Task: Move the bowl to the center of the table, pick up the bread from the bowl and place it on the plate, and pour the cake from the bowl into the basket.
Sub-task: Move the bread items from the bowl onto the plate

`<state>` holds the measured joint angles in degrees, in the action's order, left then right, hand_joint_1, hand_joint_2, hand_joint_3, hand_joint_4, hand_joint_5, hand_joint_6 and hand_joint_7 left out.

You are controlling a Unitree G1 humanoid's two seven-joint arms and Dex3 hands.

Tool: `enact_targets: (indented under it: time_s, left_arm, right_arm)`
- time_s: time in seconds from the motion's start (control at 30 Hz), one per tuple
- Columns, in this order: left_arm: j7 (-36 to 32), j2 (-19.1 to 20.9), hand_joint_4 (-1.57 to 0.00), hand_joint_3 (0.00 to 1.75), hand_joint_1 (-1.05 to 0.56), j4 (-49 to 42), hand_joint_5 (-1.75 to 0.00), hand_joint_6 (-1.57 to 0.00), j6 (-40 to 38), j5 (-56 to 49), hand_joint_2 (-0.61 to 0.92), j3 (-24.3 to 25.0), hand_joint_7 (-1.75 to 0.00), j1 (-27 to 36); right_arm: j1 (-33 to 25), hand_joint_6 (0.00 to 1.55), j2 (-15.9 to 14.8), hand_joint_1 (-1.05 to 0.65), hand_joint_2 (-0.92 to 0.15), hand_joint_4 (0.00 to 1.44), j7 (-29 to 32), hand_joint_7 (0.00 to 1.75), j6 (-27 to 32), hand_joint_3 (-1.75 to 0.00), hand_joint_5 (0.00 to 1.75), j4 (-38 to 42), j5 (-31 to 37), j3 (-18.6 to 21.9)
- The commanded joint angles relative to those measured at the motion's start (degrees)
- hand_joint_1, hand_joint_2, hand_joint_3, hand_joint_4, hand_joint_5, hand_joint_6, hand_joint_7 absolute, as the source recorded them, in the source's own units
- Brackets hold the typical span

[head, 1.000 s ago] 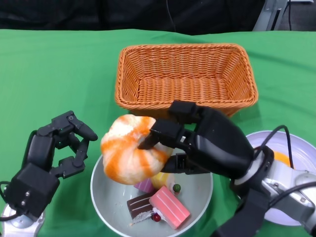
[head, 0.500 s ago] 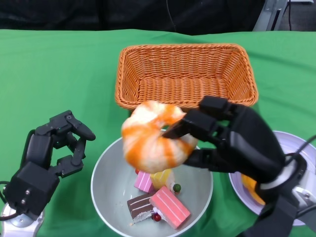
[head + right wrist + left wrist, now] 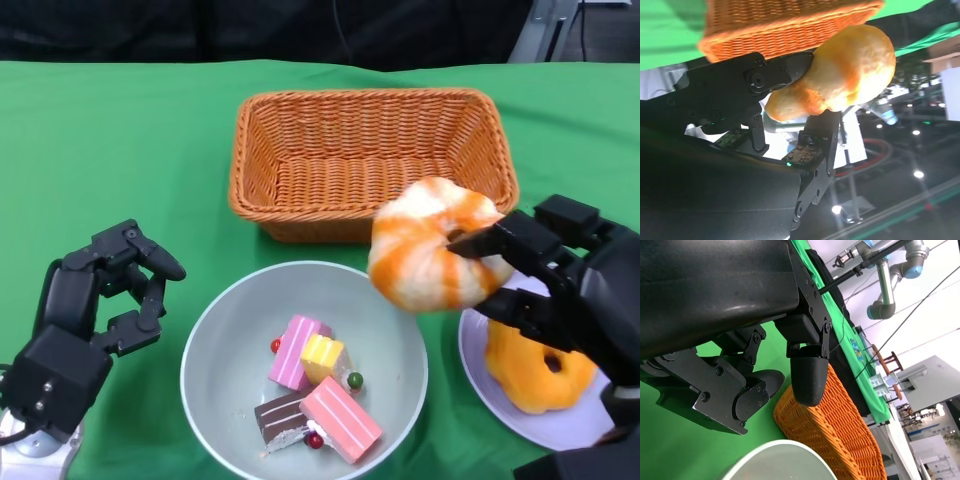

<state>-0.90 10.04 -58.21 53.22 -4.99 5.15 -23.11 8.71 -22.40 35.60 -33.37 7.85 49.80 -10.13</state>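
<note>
Bowl (image 3: 215, 345): set on the green bench (image 3: 120, 140) at near centre; cake slices (image 3: 320, 395) are seen inside. It is judged stiff and smooth, best taken at the rim for pouring.
Left hand (image 3: 85, 315): held near left beside the bowl, fingers curled and apart, nothing gripped.
Bread (image 3: 432, 257): pinched above the bench between the fingers of the right hand (image 3: 560, 290), between bowl and plate (image 3: 480, 385). It is judged light and soft; a gentle hold across its bulk is advised.
Plate: near right, an orange pastry (image 3: 535, 365) already carried.
Basket (image 3: 372, 160): far centre.
</note>
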Motion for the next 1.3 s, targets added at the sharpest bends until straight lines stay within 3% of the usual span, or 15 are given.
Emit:
enact_targets:
  time_s: [0.03, 0.23, 0.53, 0.93, 1.3]
  left_arm:
    - [0.0, 1.5, -0.81, 1.08, 0.01, -0.6, -1.60, -0.78, 1.2, 0.1, 0.59, 0.3, -1.39, -0.2]
    - [1.4, 2.0, -0.82, 1.07, 0.02, -1.2, -1.58, -0.80, 1.0, 1.9, 0.59, 1.1, -1.37, -0.5]
    - [2.8, 3.3, -0.83, 1.09, 0.03, -1.6, -1.58, -0.80, 1.0, 2.5, 0.57, 1.7, -1.36, -0.7]
    - [3.8, 3.6, -0.81, 1.10, 0.02, -0.9, -1.59, -0.79, 1.0, 3.3, 0.58, 2.4, -1.37, -0.2]
    - [3.5, 3.7, -0.82, 1.10, 0.02, -1.0, -1.58, -0.79, 1.1, 3.3, 0.57, 2.4, -1.36, -0.2]
  right_arm:
    - [-4.0, 0.78, -1.8, -0.28, -0.91, 0.71, 1.3, 0.94, 1.9, -0.06, 1.50, -0.8, -2.4, 4.0]
    - [-9.3, 0.82, -2.3, -0.20, -0.89, 0.73, 4.9, 0.84, 2.4, -0.04, 1.43, 1.7, -3.5, 7.6]
    - [-13.4, 0.89, -3.2, -0.12, -0.86, 0.75, 7.9, 0.70, 1.4, -0.01, 1.38, 8.4, -5.5, 9.5]
    - [-14.5, 0.98, -2.1, -0.08, -0.85, 0.81, 8.7, 0.58, 2.7, -0.01, 1.30, 13.0, -5.2, 7.8]
    - [-13.1, 1.01, -2.4, -0.15, -0.89, 0.81, 4.7, 0.46, 5.9, -0.02, 1.27, 16.1, -5.5, 3.8]
